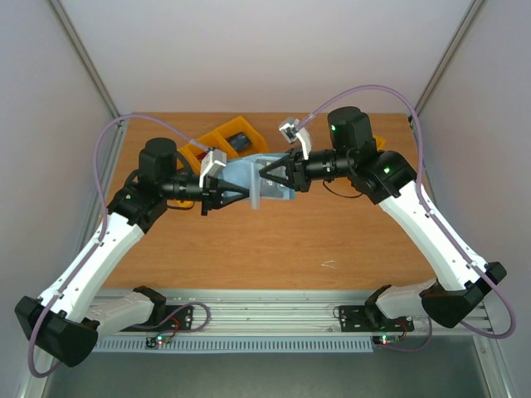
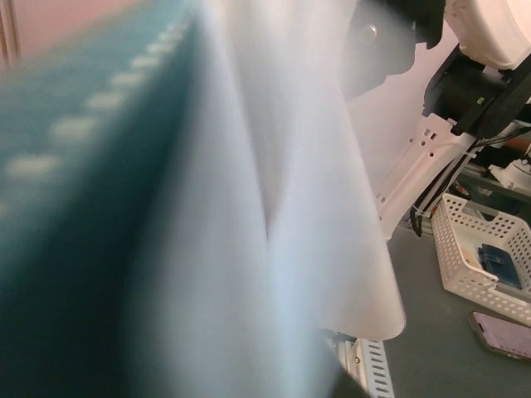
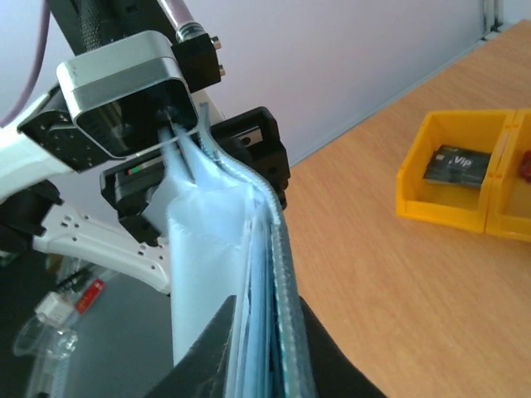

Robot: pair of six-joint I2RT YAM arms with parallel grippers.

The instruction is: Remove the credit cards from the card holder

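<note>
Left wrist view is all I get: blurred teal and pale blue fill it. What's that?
Observer: The card holder, held up in the air above the table.
Operator: Right jaws on it?
Observer: Yes. The right wrist view shows the right gripper shut on one flap.
Operator: Any cards out?
Observer: One dark card lies in an orange bin on the table.

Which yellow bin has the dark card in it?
The bin fully visible in the right wrist view holds the dark VIP card; its cut-off neighbour shows something red.
</note>
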